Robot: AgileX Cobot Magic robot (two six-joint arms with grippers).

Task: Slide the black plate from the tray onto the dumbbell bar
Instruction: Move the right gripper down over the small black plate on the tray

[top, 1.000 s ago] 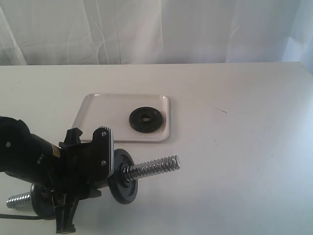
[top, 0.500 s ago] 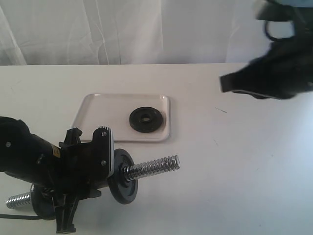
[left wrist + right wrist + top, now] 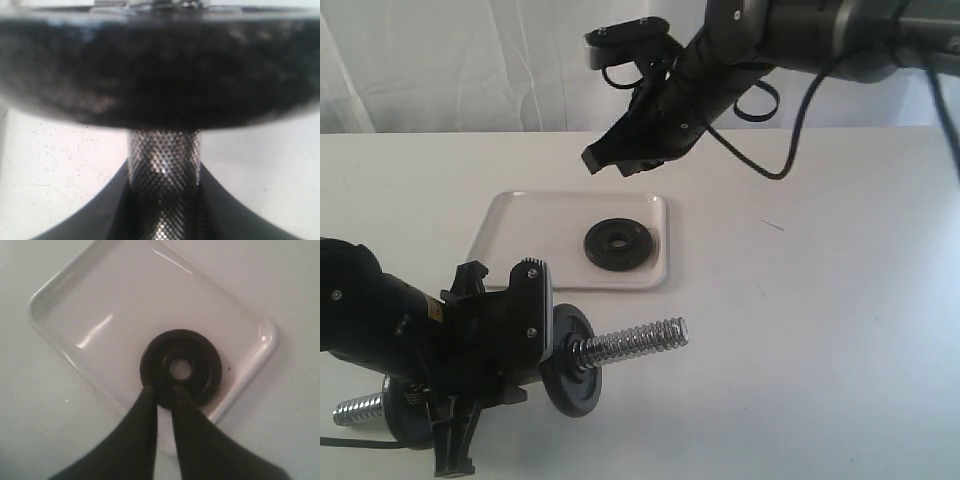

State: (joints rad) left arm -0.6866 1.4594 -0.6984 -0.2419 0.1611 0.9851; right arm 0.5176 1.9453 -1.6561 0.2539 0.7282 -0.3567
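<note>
The black plate lies flat in the right part of the white tray. High above the tray's back edge hovers my right gripper, its fingers almost together with nothing between them, clear of the plate. My left gripper is shut on the knurled middle of the dumbbell bar, held above the table at the front left. A second black disc sits on the bar just beyond the fingers, with the threaded end sticking out to the right.
A third black disc shows on the bar's other end, behind the left arm, beside the threaded tip. White cloth hangs behind the table. Cables dangle from the right arm.
The right arm has swung in from the upper right and now hangs over the tray's back edge. The left arm, the bar and the plate in the tray have not moved.
</note>
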